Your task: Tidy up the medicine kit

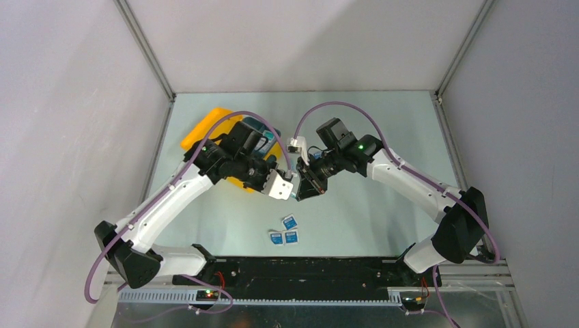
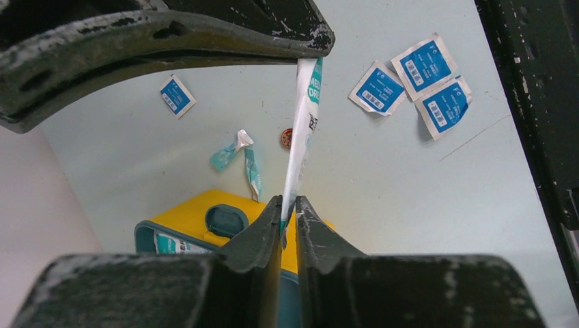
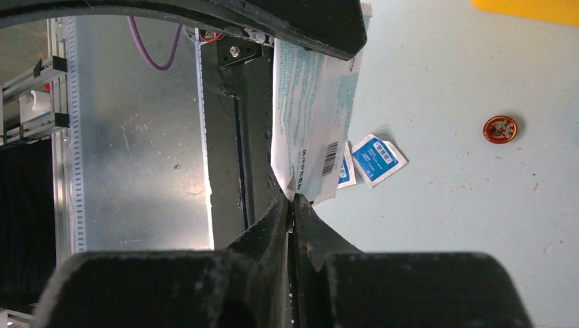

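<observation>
The medicine kit (image 1: 198, 133) lies behind and left of three sachets (image 1: 291, 236).

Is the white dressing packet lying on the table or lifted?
Lifted: the left gripper and the right gripper each pinch the dressing packet, above the table.

Bright, even overhead light casts soft shadows.

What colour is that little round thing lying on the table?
The round thing is red with a lighter middle, clearest in the right wrist view.
</observation>
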### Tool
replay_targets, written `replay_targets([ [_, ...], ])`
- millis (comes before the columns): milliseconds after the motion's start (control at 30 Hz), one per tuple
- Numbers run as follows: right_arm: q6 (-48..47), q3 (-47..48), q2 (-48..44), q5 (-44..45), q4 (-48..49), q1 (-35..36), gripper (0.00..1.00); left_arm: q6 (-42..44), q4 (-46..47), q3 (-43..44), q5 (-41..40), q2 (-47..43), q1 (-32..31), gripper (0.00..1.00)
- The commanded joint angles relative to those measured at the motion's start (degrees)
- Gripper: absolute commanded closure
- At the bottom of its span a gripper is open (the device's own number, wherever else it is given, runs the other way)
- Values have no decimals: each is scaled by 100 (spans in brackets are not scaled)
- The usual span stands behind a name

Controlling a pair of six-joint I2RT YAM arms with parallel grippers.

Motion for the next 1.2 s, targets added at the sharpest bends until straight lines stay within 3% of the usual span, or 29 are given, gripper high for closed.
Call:
replay_targets([
  [0, 40, 216, -33, -113, 56, -8, 82, -64, -5, 153, -133, -24, -34, 86],
  [133, 27, 223, -160, 46, 45, -100, 66, -194, 9, -72, -346, -93, -33, 94],
  [367, -14, 249, -584, 34, -177, -806, 55, -861, 373, -436, -414, -350, 189, 100],
  [500, 21, 208, -875, 82, -207, -1289, 53, -2434, 1222, -502, -387, -359, 676, 100],
  [667, 192, 8, -1104, 56, 22, -1641, 52, -5798, 3020, -766, -353, -314, 1811, 100],
  [800, 209, 4, -1151, 181, 120, -1760, 52, -7872, 3988, -950, -37, -85, 2645, 100],
  [933, 234, -4, -1151, 156, 126, -1838, 52, -8923, 4805, -1221, 40, 54, 2891, 100],
  [1167, 169, -2, -1174, 182, 80, -1890, 52, -10020, 5558, -1521, 84, 539, 2972, 100],
])
